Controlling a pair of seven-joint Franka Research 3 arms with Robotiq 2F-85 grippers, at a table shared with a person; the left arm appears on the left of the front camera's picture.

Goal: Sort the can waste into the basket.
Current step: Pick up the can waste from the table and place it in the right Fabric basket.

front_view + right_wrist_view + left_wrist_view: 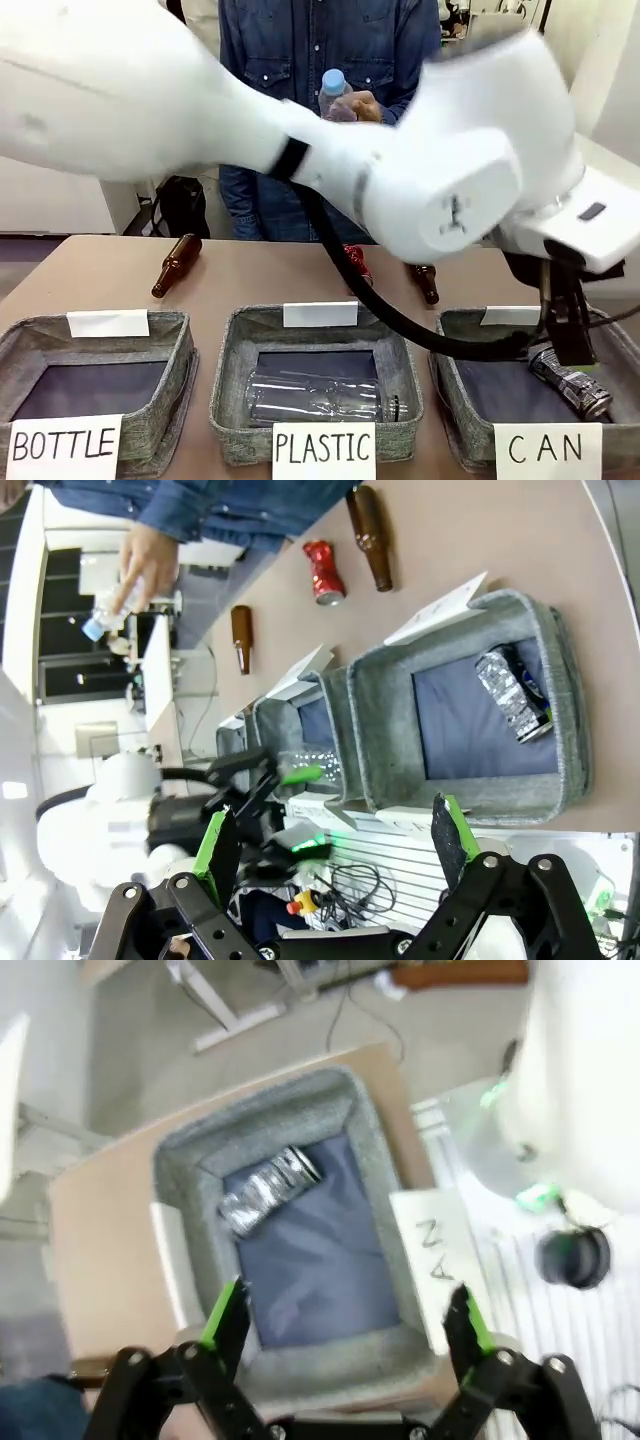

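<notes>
The silver-grey can lies on its side in the basket signed "CAN", at the front right. My left arm reaches across, and its gripper is high above that can. In the left wrist view the left gripper is open and empty, with the can lying free on the floor of the basket. A red can lies on the table behind the middle basket. My right gripper is open and empty, high above the basket, with the silver can and the red can below.
The "PLASTIC" basket holds a clear bottle; the "BOTTLE" basket stands at left. Brown glass bottles lie on the table. The person across the table holds a clear plastic bottle.
</notes>
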